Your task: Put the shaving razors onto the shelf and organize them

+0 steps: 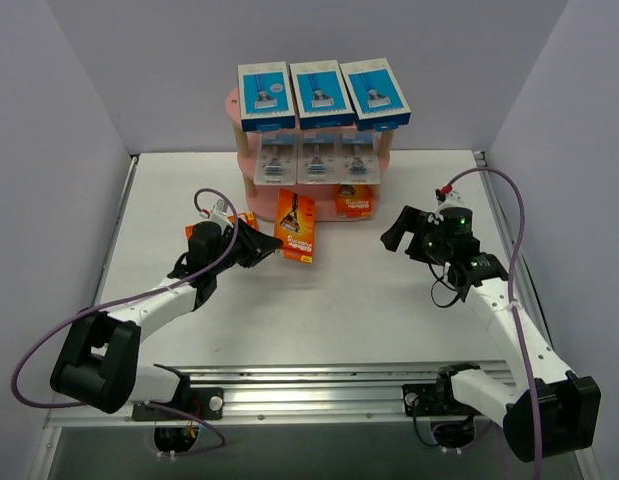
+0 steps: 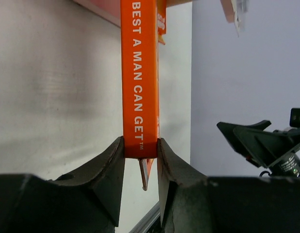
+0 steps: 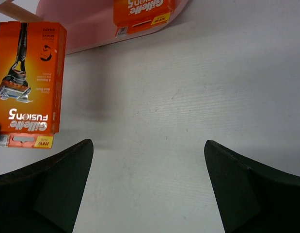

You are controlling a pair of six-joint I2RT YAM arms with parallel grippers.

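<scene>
**Orange razor pack held just in front of the shelf**

A white table (image 1: 369, 300) sits boxed in by plain grey walls (image 1: 49, 150). The pink shelf (image 1: 232, 105) stands at its far edge. Three blue boxes (image 1: 319, 92) line the top tier and three clear blister packs (image 1: 316, 160) the middle. One orange card (image 1: 354, 203) rests on the right of the bottom board.

The left gripper (image 1: 274, 245) pinches the narrow edge of another orange Gillette pack (image 1: 297, 225), which stands upright just in front of the shelf's lower tier. The right gripper (image 1: 397, 232) hangs over bare table to the right of the shelf, its jaws spread wide and empty.

An orange patch (image 1: 196, 231) peeks out behind the left arm, too hidden to identify.
</scene>
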